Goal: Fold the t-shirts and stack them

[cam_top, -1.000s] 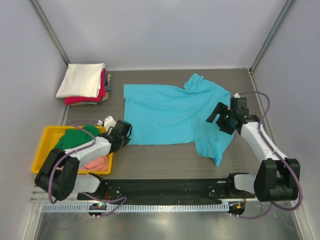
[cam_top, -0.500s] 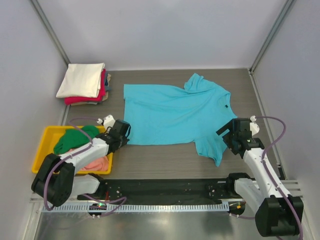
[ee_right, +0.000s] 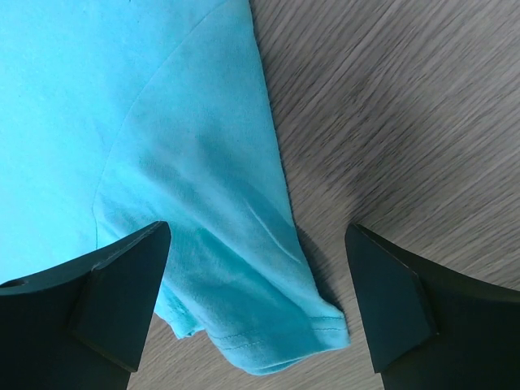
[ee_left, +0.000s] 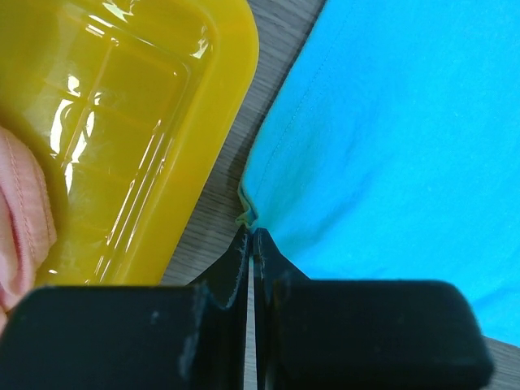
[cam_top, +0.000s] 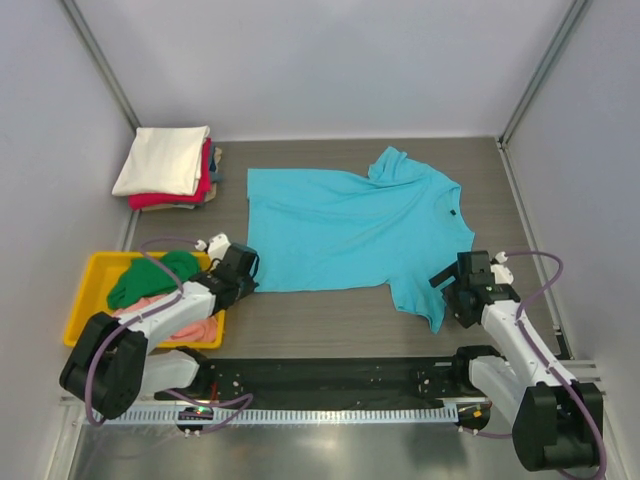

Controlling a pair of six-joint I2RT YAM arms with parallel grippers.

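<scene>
**Left arm.** Lies low over the surface (cam_top: 330, 320), forearm running from the base toward the middle. The left gripper (cam_top: 250, 278) sits between the yellow tray (cam_top: 80, 300) and the near left hem corner of the turquoise-blue t-shirt (cam_top: 340, 225). Its fingers (ee_left: 219, 276) are pressed nearly together, with only a thin slit between them. Their tips meet the hem corner (ee_left: 246, 215); I cannot tell whether cloth is caught.

**Right arm.** Elbow bent, forearm angled in from the right edge. The right gripper (cam_top: 448, 297) points down over the near sleeve (ee_right: 244, 268). Its fingers (ee_right: 122, 284) are spread wide and hold nothing.

**Change.** A second ago the right gripper was farther out, beside the shirt's collar. Half a second ago it had drawn back to the sleeve's right edge. Now it is slightly more to the left, over the sleeve end. The left arm and the shirt are much as before.

**Shirt and fingers.** The turquoise-blue t-shirt is spread flat mid-surface with its collar toward the right. The sleeve end lies between the right fingers, closer to one of them, with bare wood under the other.

**Other shirts.**
- A green shirt (cam_top: 150, 278) and a salmon-pink shirt (cam_top: 190, 326) lie in the tray.
- A folded stack stands at the far left corner, with a cream-white shirt (cam_top: 162, 160) on top and a red shirt (cam_top: 165, 200) beneath it.
</scene>
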